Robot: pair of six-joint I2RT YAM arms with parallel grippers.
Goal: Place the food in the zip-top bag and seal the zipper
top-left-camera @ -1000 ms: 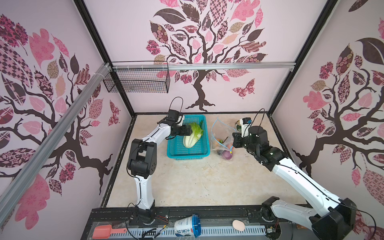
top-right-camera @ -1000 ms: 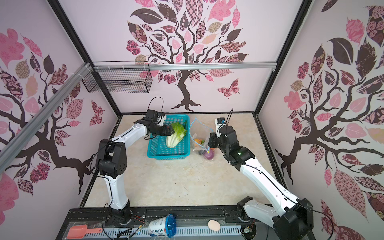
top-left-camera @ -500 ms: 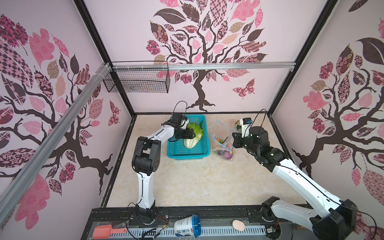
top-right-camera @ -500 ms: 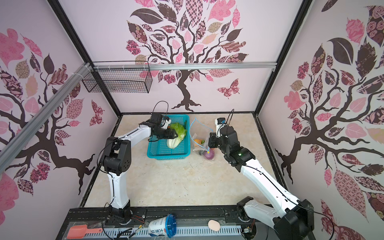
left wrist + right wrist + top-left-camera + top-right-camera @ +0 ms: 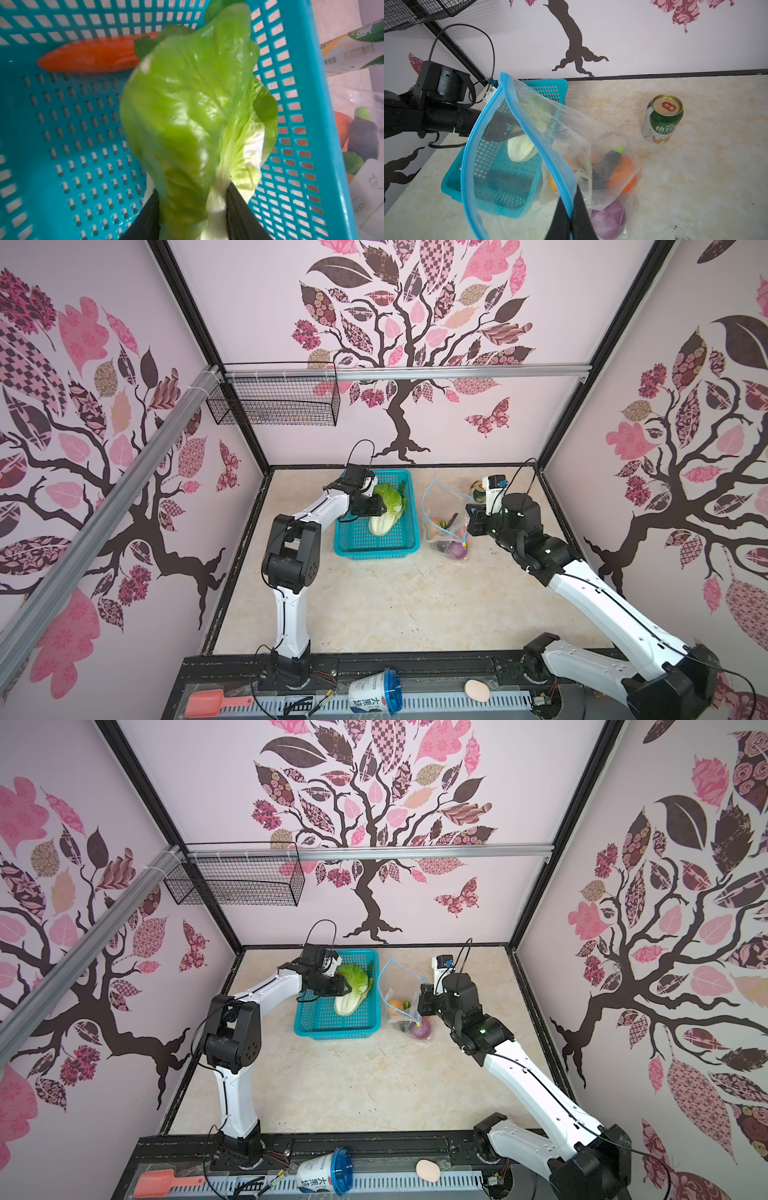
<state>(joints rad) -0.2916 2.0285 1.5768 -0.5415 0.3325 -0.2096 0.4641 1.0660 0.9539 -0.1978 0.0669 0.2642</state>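
A big green-white napa cabbage [image 5: 388,510] [image 5: 353,992] [image 5: 197,99] lies in the teal basket [image 5: 376,549] [image 5: 337,1031] [image 5: 311,87]. My left gripper [image 5: 375,507] [image 5: 345,988] [image 5: 191,194] is shut on its green leafy end. A carrot [image 5: 89,55] rests along the basket wall. To the right, the clear zip-top bag [image 5: 440,506] [image 5: 400,990] [image 5: 562,124] stands open. My right gripper [image 5: 468,531] [image 5: 419,1010] [image 5: 572,207] is shut on its light blue zipper [image 5: 529,137]. Inside the bag are a purple onion [image 5: 456,549] [image 5: 608,222], an orange pumpkin [image 5: 623,174] and a dark piece [image 5: 606,164].
A green-white drink can [image 5: 662,120] [image 5: 478,491] stands behind the bag near the back wall. A wire basket [image 5: 274,406] hangs high on the back left. On the front rail lie a cup [image 5: 374,695], a pinkish egg-shaped thing [image 5: 477,690] and a red scoop [image 5: 208,702].
My left gripper has reached further over the basket and closed its fingers onto the cabbage. The right arm and the bag have stayed where they were.
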